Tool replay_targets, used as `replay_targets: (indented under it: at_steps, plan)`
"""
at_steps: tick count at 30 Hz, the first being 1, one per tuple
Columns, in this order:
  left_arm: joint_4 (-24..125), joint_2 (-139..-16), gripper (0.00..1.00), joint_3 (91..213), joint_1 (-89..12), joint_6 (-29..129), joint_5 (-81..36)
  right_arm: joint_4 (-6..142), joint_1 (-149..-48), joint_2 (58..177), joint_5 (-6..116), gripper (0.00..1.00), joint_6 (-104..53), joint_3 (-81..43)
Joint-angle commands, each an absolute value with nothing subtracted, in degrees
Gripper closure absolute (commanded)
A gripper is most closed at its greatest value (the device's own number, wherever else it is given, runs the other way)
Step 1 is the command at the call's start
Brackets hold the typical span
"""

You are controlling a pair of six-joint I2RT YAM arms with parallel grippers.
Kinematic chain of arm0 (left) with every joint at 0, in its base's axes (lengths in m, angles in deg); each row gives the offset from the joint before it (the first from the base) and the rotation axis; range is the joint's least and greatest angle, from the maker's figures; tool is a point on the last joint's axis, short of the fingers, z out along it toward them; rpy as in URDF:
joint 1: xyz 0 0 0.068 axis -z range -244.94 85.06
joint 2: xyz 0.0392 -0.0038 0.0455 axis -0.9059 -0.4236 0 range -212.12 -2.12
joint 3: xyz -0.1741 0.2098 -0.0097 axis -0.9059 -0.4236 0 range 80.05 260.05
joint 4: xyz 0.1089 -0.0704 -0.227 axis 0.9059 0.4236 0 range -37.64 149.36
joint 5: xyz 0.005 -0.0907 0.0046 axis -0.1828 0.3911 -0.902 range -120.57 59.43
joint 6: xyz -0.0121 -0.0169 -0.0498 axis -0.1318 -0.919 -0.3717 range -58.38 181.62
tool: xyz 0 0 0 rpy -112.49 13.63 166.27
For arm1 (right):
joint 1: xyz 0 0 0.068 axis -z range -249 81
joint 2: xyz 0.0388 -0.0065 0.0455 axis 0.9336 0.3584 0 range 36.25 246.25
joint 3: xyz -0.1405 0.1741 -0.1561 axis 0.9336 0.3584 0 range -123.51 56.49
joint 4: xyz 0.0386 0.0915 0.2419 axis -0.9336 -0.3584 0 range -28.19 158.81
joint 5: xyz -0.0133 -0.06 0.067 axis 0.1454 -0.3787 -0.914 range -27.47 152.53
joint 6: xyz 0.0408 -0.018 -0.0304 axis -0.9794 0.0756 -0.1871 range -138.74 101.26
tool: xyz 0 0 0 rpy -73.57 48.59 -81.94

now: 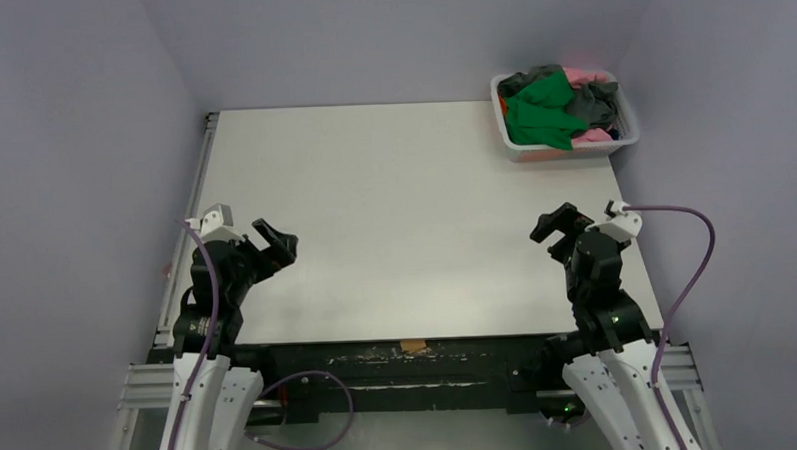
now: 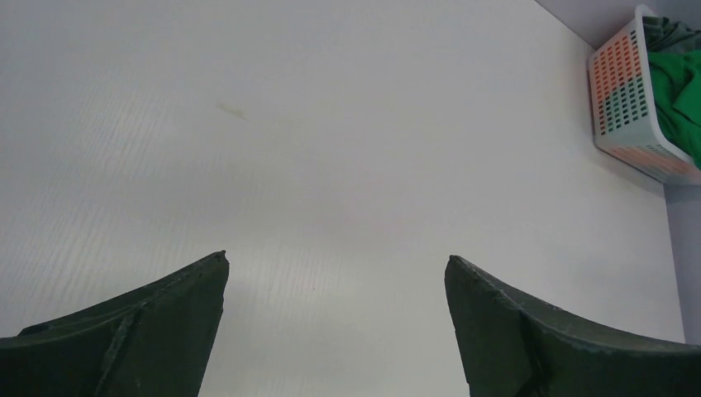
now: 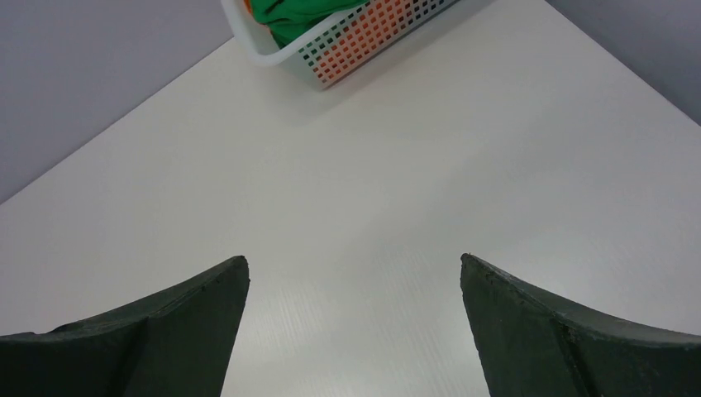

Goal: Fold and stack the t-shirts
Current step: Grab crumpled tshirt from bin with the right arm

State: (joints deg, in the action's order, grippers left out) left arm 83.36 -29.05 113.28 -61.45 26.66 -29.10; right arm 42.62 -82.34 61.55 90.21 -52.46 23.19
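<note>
Grey walls stand around a big white desk (image 1: 394, 215). Nothing lies on the desk in front of the arms. All the t-shirts (image 1: 560, 104) are in a heap inside a white basket (image 1: 562, 152) at the far right corner of the desk. A bright green t-shirt (image 1: 541, 115) sits on top of the heap, with dark grey and pink ones under and beside it. Some orange shows through the holes in the basket wall.

The left fingers (image 1: 275, 239) are spread wide and hold nothing. The right fingers (image 1: 555, 225) are spread wide too, and they are just as bare. Both pairs hang high over the near part of the desk, one at each side.

I think the job is at its very start. No shirt is out of the basket yet, and none is folded. The first step looks to be fetching a shirt.

The basket is well apart from both pairs of fingers. It is closer to the right arm, up ahead of it and a bit to the right. The left arm is much farther away, across the desk. So the right arm would need to reach forward over the basket and pinch the green shirt on top. Then the shirt would need to be laid flat on the bare desk for folding.
</note>
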Motion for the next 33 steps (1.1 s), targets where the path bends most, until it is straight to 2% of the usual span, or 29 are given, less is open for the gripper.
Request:
replay_targets:
  at_steps: [1,9,13,22,33]
  plan:
    - [81.9,-28.7,0.00,113.9,-61.6,26.3,-27.5,45.7,-82.4,62.9,90.4,0.01,-52.2,20.4]
    - [78.4,-29.6,0.00,114.7,-61.6,27.1,-21.6,44.1,-82.3,80.3,91.0,0.01,-52.1,8.2]
    - [77.1,-31.8,0.00,115.5,-61.6,27.0,-22.6,47.9,-82.1,89.5,96.3,0.01,-49.6,0.7]
    - [76.9,-35.5,0.00,116.8,-61.6,27.8,-26.2,52.6,-78.1,114.6,94.9,0.01,-42.3,-18.7]
    - [75.4,-37.5,0.00,115.6,-61.6,26.8,-28.2,50.9,-71.4,149.9,90.6,0.12,-38.0,-47.5]
